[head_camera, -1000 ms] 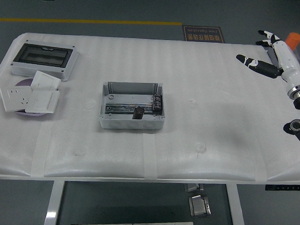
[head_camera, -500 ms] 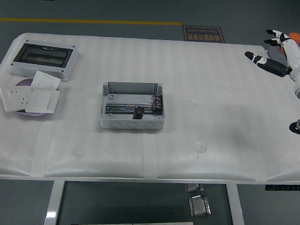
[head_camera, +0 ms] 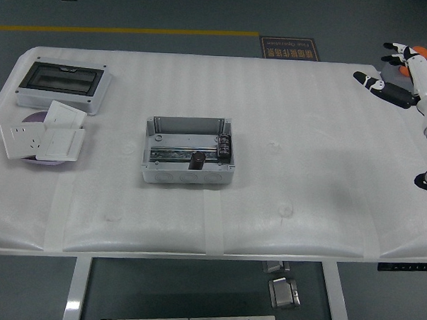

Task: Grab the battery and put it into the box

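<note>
Now battery (head_camera: 198,158) lies inside box (head_camera: 188,150); right hand (head_camera: 405,75) fingers spread, empty; floor sign unreadable.

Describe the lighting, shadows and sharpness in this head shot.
Head view: soft, even overhead light; a faint broad shadow on the white table right of the open grey box; mild glare on the dark window of the breaker box; focus is sharp across the table, with the right hand cropped at the right edge.
</note>
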